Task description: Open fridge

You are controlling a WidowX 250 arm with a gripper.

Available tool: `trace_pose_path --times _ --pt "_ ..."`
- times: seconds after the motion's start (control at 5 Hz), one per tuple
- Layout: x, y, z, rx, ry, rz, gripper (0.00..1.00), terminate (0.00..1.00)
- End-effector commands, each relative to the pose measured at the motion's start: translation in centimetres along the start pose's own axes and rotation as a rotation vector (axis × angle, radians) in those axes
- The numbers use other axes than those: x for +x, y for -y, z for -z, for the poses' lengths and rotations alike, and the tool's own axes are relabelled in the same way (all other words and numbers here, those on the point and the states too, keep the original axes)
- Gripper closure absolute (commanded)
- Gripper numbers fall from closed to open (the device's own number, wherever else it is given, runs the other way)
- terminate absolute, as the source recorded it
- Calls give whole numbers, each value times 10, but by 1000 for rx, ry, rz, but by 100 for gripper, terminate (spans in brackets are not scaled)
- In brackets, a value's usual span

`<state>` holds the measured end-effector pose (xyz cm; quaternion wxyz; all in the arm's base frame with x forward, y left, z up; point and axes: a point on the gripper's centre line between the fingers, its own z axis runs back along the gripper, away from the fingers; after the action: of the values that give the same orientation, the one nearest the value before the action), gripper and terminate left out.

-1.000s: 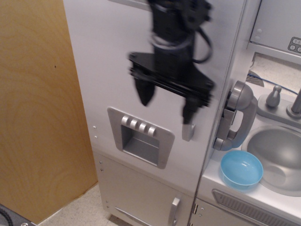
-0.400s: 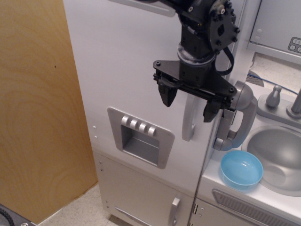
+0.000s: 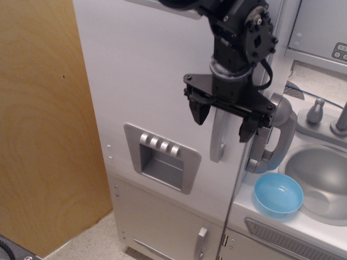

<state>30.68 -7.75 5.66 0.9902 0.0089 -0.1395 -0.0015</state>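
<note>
- While the door is not yet open, the end effector (image 3: 225, 122) hangs released, jaws astride the handle (image 3: 218, 142).
- Behind it, the fridge (image 3: 157, 81) stands left of the sink (image 3: 320, 179).
- Advice: close firmly around the bar, then pull outward along the hinge arc.

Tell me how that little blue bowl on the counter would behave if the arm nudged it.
The blue bowl looks like thin translucent plastic, so it is probably light and would slide easily on the smooth counter. It sits close to the counter's front edge, so a push could send it off. Its rounded shape might let it rock.
</note>
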Motion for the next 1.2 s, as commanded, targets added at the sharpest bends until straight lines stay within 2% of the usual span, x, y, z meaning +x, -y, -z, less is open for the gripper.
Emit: trace_pose_path --times 0.0,0.2,0.6,0.8,1.0 --pt "16 1 -7 -18 52 4 100 0" --pt "14 0 -6 -20 66 9 100 0" --pt "-15 -3 -18 -41 60 43 100 0" --pt "-28 -8 -23 -1 -12 54 0 0" --pt "-57 -7 -21 17 -132 173 0 0"
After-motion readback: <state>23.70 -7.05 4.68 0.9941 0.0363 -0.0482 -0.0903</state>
